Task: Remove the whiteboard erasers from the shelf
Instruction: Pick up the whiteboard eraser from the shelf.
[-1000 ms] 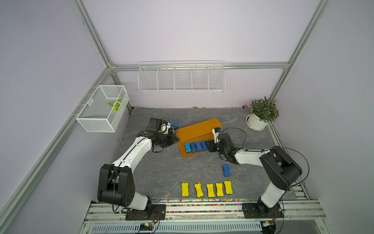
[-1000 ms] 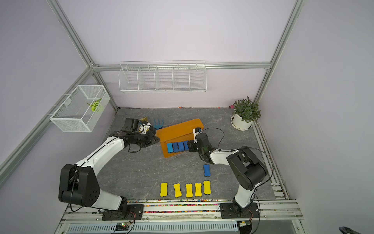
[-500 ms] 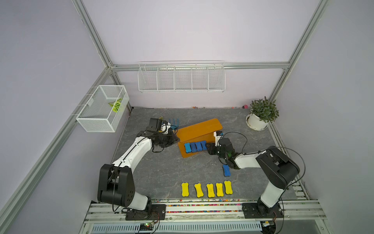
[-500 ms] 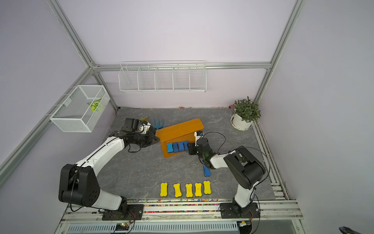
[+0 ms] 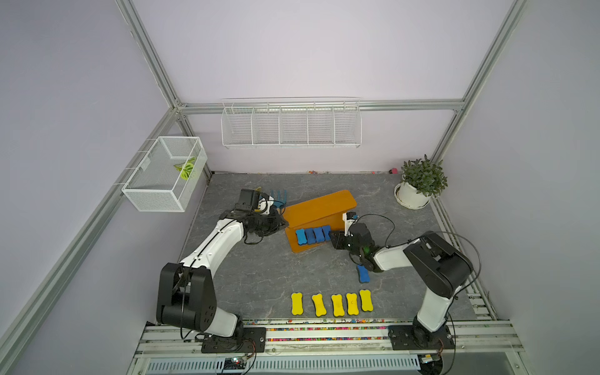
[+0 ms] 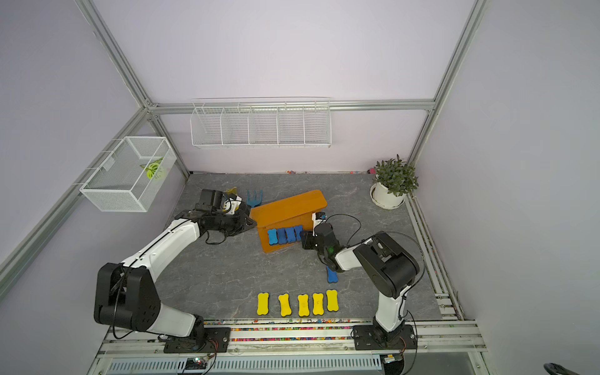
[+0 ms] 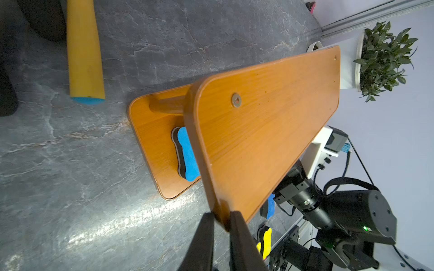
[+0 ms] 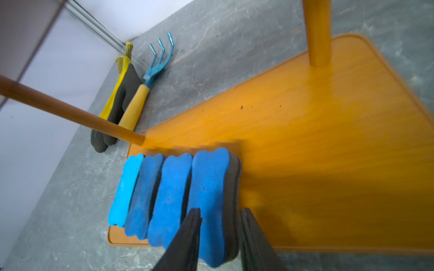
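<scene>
The orange-brown shelf [image 5: 319, 207] [image 6: 289, 207] stands mid-table. My left gripper [image 7: 222, 213] is shut on the edge of its upper board, at the corner [image 5: 282, 224]. Several blue whiteboard erasers [image 5: 313, 235] lie flat in a row on the lower tier. My right gripper [image 8: 220, 211] [image 5: 334, 238] is shut on the end one [image 8: 209, 187], one finger on its blue face and one on its dark side. Another blue eraser [image 5: 363, 274] lies on the table, partly under my right arm. Several yellow erasers [image 5: 337, 305] [image 6: 303, 305] lie in a row near the front edge.
A blue hand rake [image 5: 279, 196] and a yellow-and-black glove [image 8: 117, 105] lie behind the shelf's left end. A potted plant [image 5: 418, 185] stands at the back right. A white wire rack [image 5: 290, 125] and a mesh basket [image 5: 165, 175] hang on the walls.
My right arm's forearm has sunk lower and swung toward the front, while its gripper stays at the shelf's right end. The left arm has not moved.
</scene>
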Robot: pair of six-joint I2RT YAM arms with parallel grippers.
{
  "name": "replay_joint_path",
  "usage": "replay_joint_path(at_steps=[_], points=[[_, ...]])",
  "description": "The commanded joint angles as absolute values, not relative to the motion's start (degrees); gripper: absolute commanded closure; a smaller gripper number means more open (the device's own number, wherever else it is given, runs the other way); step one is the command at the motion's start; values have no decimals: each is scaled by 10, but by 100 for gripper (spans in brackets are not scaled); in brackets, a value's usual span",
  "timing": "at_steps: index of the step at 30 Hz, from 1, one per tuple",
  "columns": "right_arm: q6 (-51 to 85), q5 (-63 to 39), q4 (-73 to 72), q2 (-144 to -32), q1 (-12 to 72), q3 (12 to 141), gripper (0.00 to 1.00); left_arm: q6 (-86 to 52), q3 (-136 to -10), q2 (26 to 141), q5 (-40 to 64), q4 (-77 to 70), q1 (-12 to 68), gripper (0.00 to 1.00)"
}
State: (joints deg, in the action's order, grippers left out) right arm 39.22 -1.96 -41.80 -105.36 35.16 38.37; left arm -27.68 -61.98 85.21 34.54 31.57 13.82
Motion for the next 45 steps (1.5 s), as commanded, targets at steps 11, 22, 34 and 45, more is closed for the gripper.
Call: replay_joint_path(at_steps=[11,22,34,45], points=[[401,-21,-421,-1078,356,388,76,-261,-626,853,341,323,139,82],[396,-17,-389,-1055,355,372,100,-258,-615,824,346,307,136,67],[384,-21,-325,-969,356,374,100,-258,-613,810,335,308,130,56],[400,57,-218,-821,407,304,100,-261,-612,807,331,310,128,58]])
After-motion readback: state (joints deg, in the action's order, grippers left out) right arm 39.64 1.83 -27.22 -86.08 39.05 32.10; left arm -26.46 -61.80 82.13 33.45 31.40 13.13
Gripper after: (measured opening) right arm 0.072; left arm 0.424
